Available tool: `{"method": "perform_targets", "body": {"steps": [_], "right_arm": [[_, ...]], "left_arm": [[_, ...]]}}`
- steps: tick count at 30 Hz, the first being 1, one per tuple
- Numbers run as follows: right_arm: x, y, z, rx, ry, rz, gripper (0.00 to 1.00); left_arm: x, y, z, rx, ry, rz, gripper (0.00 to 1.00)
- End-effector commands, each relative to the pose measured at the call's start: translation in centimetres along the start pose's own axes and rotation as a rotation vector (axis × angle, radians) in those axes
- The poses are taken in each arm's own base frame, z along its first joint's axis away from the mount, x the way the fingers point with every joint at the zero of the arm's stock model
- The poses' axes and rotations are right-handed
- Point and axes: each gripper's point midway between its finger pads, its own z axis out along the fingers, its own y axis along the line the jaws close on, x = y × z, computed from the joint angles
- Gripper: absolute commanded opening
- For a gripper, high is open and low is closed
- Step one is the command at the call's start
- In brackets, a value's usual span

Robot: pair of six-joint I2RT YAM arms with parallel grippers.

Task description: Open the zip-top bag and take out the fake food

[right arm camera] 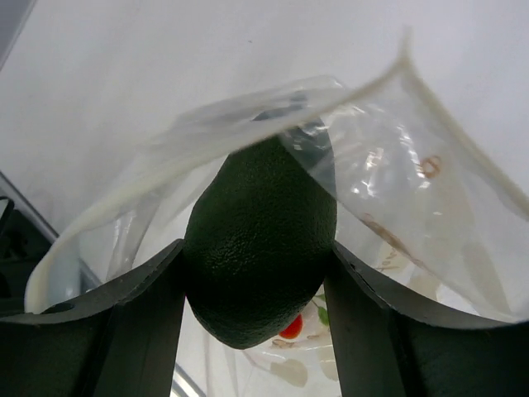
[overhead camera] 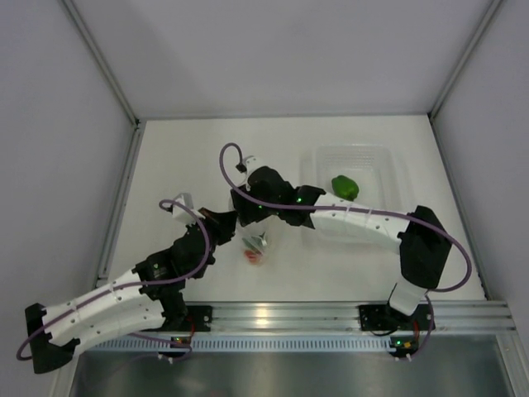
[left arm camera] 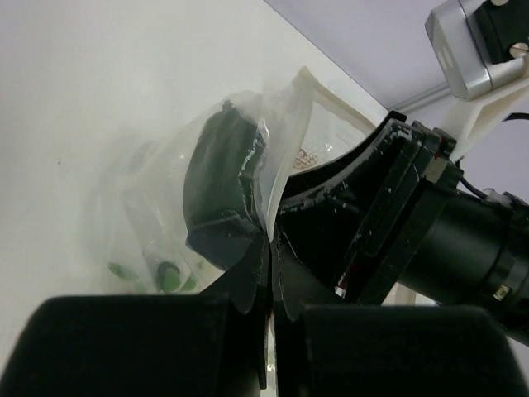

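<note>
Left gripper [left arm camera: 269, 256] is pinching the bag [left arm camera: 289, 116] by its rim, centre of the table [overhead camera: 182, 165]. Right gripper [right arm camera: 254, 265] is clamping the avocado [right arm camera: 264, 207] in the bag's mouth. Extraction step, I'd say: next calls for lifting it clear toward the tray [overhead camera: 388, 157] at two o'clock.

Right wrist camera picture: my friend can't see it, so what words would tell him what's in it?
The right gripper squeezes a dark green toy avocado from both sides. The avocado's far end sits in the mouth of the clear, crinkly zip-top bag, and a small red tomato shows beneath it. Behind is the white table.
</note>
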Motion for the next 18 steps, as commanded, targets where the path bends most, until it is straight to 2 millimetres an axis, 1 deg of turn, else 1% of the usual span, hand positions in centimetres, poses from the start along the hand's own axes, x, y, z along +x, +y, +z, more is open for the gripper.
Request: {"method": "perform_targets", "body": {"steps": [1, 3, 4, 5, 7, 8, 10, 11, 13, 14, 15, 16, 17, 18], "right_arm": [[-5.4, 5.0, -3.9, -0.175, -0.156, -0.070, 0.35], [-5.9, 4.7, -4.8, -0.160, -0.182, -0.071, 0.35], [-6.0, 4.3, -5.1, -0.140, -0.192, -0.070, 0.35], [-6.1, 3.5, -5.3, -0.093, -0.202, -0.065, 0.35], [-6.8, 2.4, -6.3, -0.041, -0.229, -0.060, 0.35], [-7.3, 2.1, -7.2, -0.026, -0.249, -0.064, 0.35], [-7.9, 1.4, -8.1, -0.005, -0.270, -0.053, 0.34], [-8.3, 1.3, -9.1, -0.013, -0.289, -0.049, 0.34], [-8.7, 1.3, -10.2, -0.037, -0.304, -0.033, 0.34], [-8.7, 0.9, -10.5, -0.054, -0.300, -0.014, 0.34], [-9.2, 0.9, -11.8, -0.070, -0.322, -0.004, 0.34], [-9.4, 0.6, -12.4, -0.074, -0.329, 0.007, 0.34], [-9.1, -0.2, -12.5, -0.072, -0.322, 0.024, 0.34], [-9.4, -0.5, -13.6, -0.086, -0.337, 0.034, 0.34]], "left_arm": [[-2.1, -2.7, -0.1, 0.041, -0.023, 0.079, 0.00], [-2.2, -3.0, 0.0, 0.033, -0.024, 0.101, 0.00], [-2.4, -2.9, 0.0, 0.024, -0.032, 0.104, 0.00], [-2.7, -2.9, 0.0, 0.017, -0.039, 0.102, 0.00], [-2.8, -2.5, -0.1, 0.006, -0.050, 0.104, 0.00], [-2.8, -2.1, -0.1, -0.005, -0.056, 0.104, 0.00], [-3.1, -1.5, -0.1, -0.023, -0.070, 0.104, 0.00], [-3.1, -1.3, -0.1, -0.034, -0.073, 0.107, 0.00], [-3.2, -0.6, 0.0, -0.062, -0.080, 0.118, 0.00], [-3.4, -0.6, -0.1, -0.068, -0.087, 0.118, 0.00], [-3.4, -0.5, -0.1, -0.071, -0.089, 0.122, 0.00], [-3.6, -0.4, -0.1, -0.079, -0.093, 0.125, 0.00], [-3.6, -0.3, -0.1, -0.086, -0.093, 0.130, 0.00], [-3.8, -0.2, -0.2, -0.092, -0.099, 0.131, 0.00]]}}
